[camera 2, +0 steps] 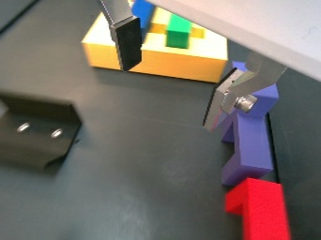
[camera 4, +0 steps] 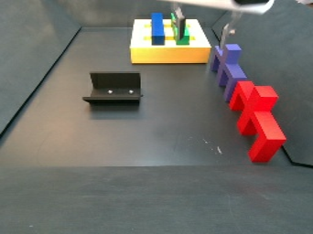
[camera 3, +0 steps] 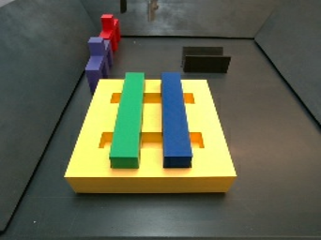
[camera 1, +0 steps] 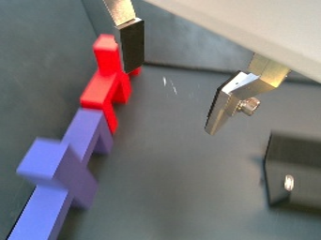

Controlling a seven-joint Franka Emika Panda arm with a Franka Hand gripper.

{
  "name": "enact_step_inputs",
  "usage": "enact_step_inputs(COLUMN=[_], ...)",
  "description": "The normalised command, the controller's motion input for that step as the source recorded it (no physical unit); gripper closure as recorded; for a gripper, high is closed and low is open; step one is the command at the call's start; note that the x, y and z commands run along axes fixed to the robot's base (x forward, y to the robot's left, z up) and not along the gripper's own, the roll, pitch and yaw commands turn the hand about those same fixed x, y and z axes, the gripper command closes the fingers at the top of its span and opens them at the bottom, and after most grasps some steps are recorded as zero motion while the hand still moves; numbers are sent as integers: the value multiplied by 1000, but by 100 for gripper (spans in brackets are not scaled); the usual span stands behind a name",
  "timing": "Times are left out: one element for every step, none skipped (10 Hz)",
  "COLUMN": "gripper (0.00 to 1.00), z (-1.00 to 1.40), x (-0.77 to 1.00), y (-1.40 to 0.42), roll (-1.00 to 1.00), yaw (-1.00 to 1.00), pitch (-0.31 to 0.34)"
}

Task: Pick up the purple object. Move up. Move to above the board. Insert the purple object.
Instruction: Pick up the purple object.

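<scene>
The purple object (camera 2: 250, 141) lies on the dark floor along the side wall, between the red piece (camera 2: 258, 211) and the board (camera 2: 157, 58). It also shows in a wrist view (camera 1: 69, 169) and in both side views (camera 3: 96, 58) (camera 4: 226, 66). The board is a yellow slab carrying a green bar (camera 3: 128, 114) and a blue bar (camera 3: 177, 117). My gripper (camera 2: 175, 75) hangs open above the floor with nothing between its fingers. Both fingers are well clear of the purple object and the red piece (camera 1: 107, 80). It hangs high in a side view (camera 4: 203, 27).
The fixture (camera 4: 113, 89) stands on the floor away from the pieces, also seen in a wrist view (camera 2: 38, 131) and a side view (camera 3: 207, 61). The red piece (camera 4: 257, 117) lies in line with the purple one. Walls enclose the floor.
</scene>
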Motion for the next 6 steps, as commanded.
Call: enact_step_inputs(gripper=[0, 0, 0, 0, 0, 0], z=[-286, -120, 0, 23, 69, 120], x=[-54, -37, 0, 0, 0, 0], y=[-503, -494, -489, -443, -360, -309], roll=[-36, -33, -23, -16, -6, 0], yaw=[-660, -660, -680, -723, -809, -831], pitch=[-77, -54, 0, -6, 0, 0])
